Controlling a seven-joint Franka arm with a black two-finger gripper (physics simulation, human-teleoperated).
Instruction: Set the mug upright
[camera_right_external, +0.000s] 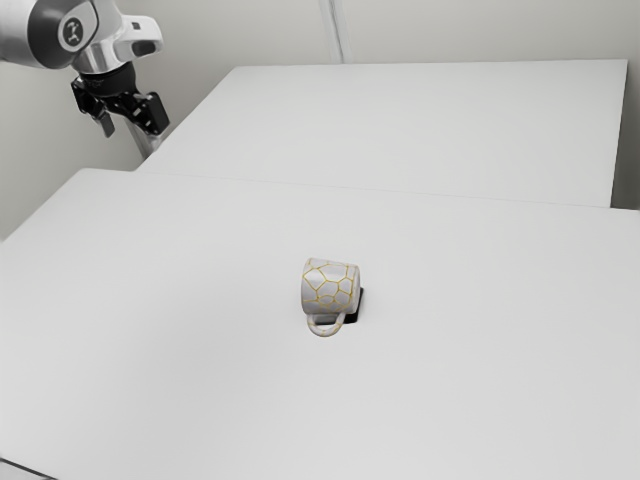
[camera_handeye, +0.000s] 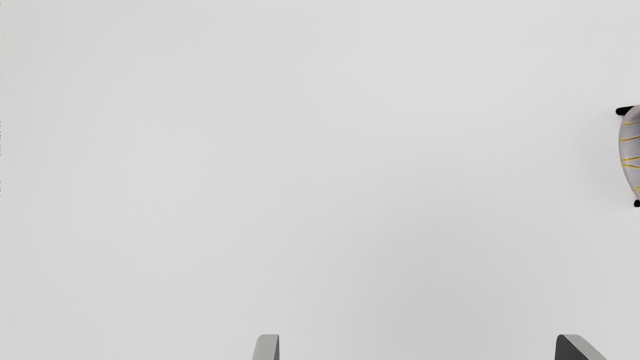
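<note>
In the exterior view the gripper (camera_right_external: 132, 128) hangs high at the upper left, well away from the mug. The white mug (camera_right_external: 330, 287) with gold crackle lines lies on its side on the table, its handle pointing toward the camera's near side. Part of the same mug (camera_handeye: 631, 152) shows at one edge of the wrist view, off to the side of the hand. In that view the gripper (camera_handeye: 417, 347) is open, its two fingertips wide apart with bare tabletop between them.
A thin black piece (camera_right_external: 353, 312) lies under and beside the mug. The white table (camera_right_external: 180, 330) extends around it, and a second white surface (camera_right_external: 400, 130) stands behind, toward the exterior view's top.
</note>
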